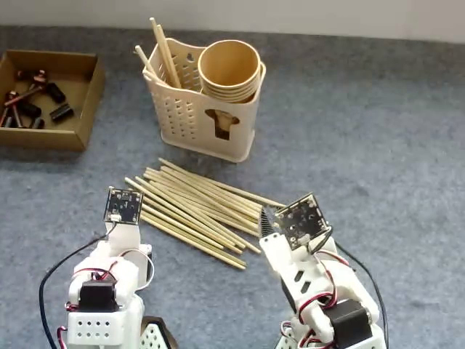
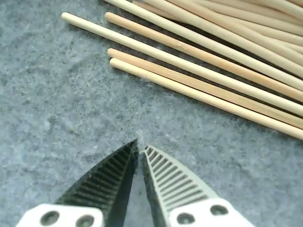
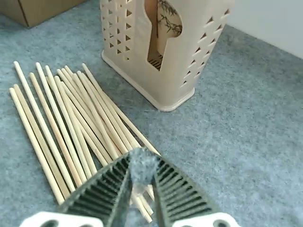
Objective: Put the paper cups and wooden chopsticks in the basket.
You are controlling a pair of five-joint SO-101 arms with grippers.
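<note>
Chopsticks (image 1: 196,211): pale wood, loose pile nr basket (image 1: 185,123)

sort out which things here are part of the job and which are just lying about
Part of the job:
basket
paper cups, stacked inside the basket
standing chopsticks, already in the basket
loose chopsticks, lying in a pile in front of the basket

Just lying about:
cardboard box
small dark parts inside the box

chopsticks (image 1: 192,211) strewn before basket (image 1: 182,120), carpet (image 1: 363,131) open beside
</note>
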